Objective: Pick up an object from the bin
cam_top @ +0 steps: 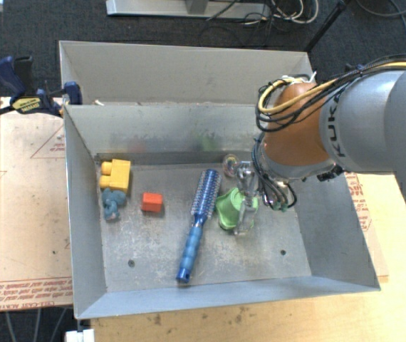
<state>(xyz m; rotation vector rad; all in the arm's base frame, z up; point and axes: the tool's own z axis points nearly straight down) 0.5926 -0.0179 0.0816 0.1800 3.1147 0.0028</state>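
Blue hairbrush (197, 223) ctr; orange cube (152, 203), yellow block (116, 174) at left.

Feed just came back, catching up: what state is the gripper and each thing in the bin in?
gripper: low in the bin, at the green thing.
green thing: on the floor, right of the hairbrush.
blue hairbrush: lying flat, bristles toward the back wall.
orange cube: resting alone.
yellow block: back left corner.
blue-grey figure: just in front of the yellow block.

a robot lab: kuka arm (374, 120) over a metal bin (189, 130), cables (288, 6) on carpet (46, 20).
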